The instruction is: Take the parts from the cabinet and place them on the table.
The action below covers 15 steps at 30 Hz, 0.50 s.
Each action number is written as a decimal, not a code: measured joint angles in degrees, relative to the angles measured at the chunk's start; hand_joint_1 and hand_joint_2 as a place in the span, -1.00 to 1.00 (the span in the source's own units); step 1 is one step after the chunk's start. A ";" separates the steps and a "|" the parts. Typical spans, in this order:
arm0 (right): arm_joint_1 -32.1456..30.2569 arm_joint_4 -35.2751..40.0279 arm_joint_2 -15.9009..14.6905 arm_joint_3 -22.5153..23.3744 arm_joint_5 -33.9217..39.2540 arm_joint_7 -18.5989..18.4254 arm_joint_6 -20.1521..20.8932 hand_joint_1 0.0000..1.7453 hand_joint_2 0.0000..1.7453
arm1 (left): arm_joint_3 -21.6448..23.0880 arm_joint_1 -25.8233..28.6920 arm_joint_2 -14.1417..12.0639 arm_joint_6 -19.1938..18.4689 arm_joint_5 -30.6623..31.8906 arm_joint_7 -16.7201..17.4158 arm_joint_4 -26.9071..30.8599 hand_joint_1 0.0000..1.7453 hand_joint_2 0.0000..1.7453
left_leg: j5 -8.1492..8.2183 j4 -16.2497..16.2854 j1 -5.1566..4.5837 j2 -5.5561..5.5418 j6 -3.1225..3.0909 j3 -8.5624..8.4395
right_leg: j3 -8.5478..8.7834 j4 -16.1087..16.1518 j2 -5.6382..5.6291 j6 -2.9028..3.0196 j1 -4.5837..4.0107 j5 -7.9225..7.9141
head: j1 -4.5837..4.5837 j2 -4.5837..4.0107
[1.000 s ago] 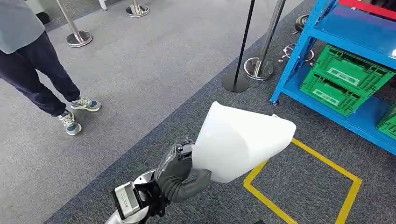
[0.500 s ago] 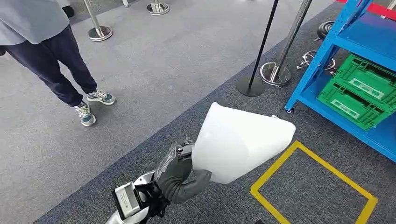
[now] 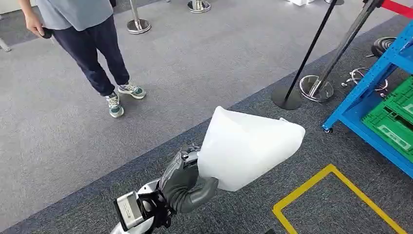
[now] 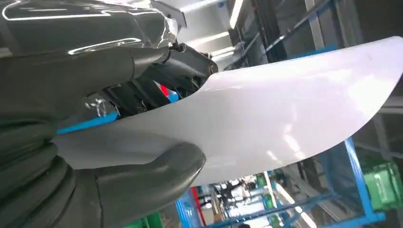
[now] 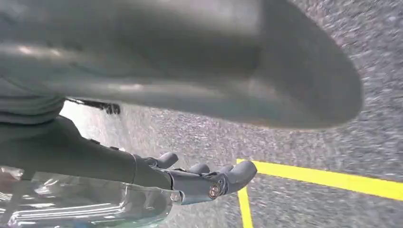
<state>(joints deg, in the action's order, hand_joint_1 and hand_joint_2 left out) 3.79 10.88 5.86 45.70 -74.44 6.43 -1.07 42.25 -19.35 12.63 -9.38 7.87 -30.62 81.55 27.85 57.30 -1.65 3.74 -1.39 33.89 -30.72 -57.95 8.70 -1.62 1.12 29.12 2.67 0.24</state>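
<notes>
While the left hand (image 3: 187,183) grips the white part (image 3: 246,146) by its lower edge above the carpet, the right hand (image 5: 199,183) hangs with fingers apart, holding nothing. Green crates (image 3: 392,117) sit on the blue shelf (image 3: 358,105); their contents are hidden and their white labels unreadable.

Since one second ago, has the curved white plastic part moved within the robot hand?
No. The curved white plastic part sits alike in the left robot hand; only the floor scene shifted, as the camera turned.
</notes>
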 joint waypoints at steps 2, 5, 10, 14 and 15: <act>0.20 0.00 0.04 -0.02 -0.04 -0.04 0.05 -1.00 -1.00 | 0.00 0.00 0.28 -0.15 0.29 -0.02 0.24 1.00 1.00 | -0.89 -1.01 0.81 -1.69 -0.75 -1.29 | -0.07 -1.21 -3.11 -0.71 0.37 1.35 | -0.24 0.00; -0.12 0.00 -0.09 -0.07 -0.07 -0.15 0.11 -1.00 -1.00 | -0.02 0.11 0.63 -0.37 0.46 0.13 0.13 1.00 1.00 | -1.03 -0.98 0.93 -4.47 -1.11 -1.19 | -6.18 -13.90 -8.13 -0.87 0.28 7.27 | -0.52 0.00; -0.34 0.00 -0.28 -0.04 -0.07 -0.35 0.13 -1.00 -1.00 | -0.02 0.39 0.68 -0.77 0.55 0.20 0.02 1.00 1.00 | -0.80 -0.51 1.12 -9.10 -0.77 -1.47 | -4.55 -6.13 -9.40 -0.76 0.54 -0.38 | -0.50 0.00; -0.26 -0.04 -0.26 -0.04 -0.07 -0.37 0.20 -1.00 -1.00 | -0.04 0.38 0.77 -0.85 0.88 0.24 0.02 1.00 1.00 | -0.60 0.21 1.31 -11.61 0.44 -0.29 | -2.22 -1.05 -12.56 -0.17 0.59 -1.04 | -0.42 0.00; -0.23 -0.02 -0.24 -0.02 -0.07 -0.44 0.20 -1.00 -1.00 | -0.04 0.39 0.72 -0.85 0.96 0.24 0.02 1.00 1.00 | -0.75 0.07 1.51 -12.10 0.70 -0.22 | -2.22 -1.05 -12.10 0.10 0.41 -1.09 | -0.48 0.00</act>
<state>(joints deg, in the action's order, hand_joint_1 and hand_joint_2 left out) 3.56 10.86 5.62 45.68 -74.51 5.99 -0.87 42.21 -18.97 13.35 -10.23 8.83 -30.38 81.57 27.10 57.37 -0.15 -8.36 -0.69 33.66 -32.94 -59.00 -3.39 -1.52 1.53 28.03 2.19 0.24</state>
